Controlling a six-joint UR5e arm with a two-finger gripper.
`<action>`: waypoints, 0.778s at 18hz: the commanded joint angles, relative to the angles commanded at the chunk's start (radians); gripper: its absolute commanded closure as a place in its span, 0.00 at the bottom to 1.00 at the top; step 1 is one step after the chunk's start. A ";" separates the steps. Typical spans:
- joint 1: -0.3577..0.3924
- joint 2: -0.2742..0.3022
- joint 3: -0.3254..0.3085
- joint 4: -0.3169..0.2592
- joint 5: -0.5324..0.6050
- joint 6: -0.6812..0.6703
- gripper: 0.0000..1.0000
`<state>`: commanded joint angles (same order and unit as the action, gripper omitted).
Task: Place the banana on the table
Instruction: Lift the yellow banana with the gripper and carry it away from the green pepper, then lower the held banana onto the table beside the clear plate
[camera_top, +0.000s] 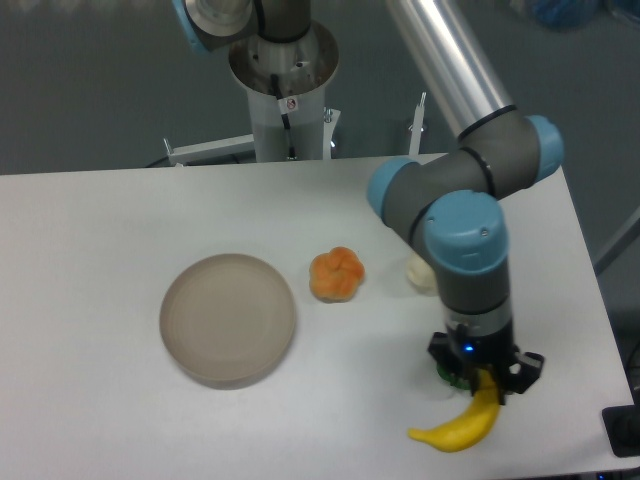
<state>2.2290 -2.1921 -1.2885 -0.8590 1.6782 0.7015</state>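
Gripper: though its fingers are partly lost against the dark wrist body, the gripper (486, 383) points down, somewhat tilted, at the near right part of the table (90, 260), and the jaws appear closed around the upper end of the banana (462, 424); it looks held, not merely touched.
Why held so: a grip at one end lets the rest of the fruit hang and meet the surface first; for now the arm is still holding it, with release not yet made.
Banana, place: directly under the gripper, near the front edge of the table; its lower tip may lie on the white top or be above it, and I cannot tell which.
Banana, look: bright yellow, smooth, plastic-like; curved, its free end sweeping down and to the left of the picture.
Nearby: a round orange fruit (336, 274) sits toward the table's middle; a pale small object (420, 272) shows just behind the arm's elbow; a round grey-beige plate (228, 318) lies well apart to the left, bare.
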 joint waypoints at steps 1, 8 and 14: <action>-0.011 -0.003 -0.008 0.000 0.008 -0.045 0.61; -0.066 -0.009 -0.092 0.002 0.014 -0.191 0.61; -0.071 -0.001 -0.195 0.023 0.009 -0.174 0.61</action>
<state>2.1583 -2.1935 -1.4833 -0.8360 1.6874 0.5277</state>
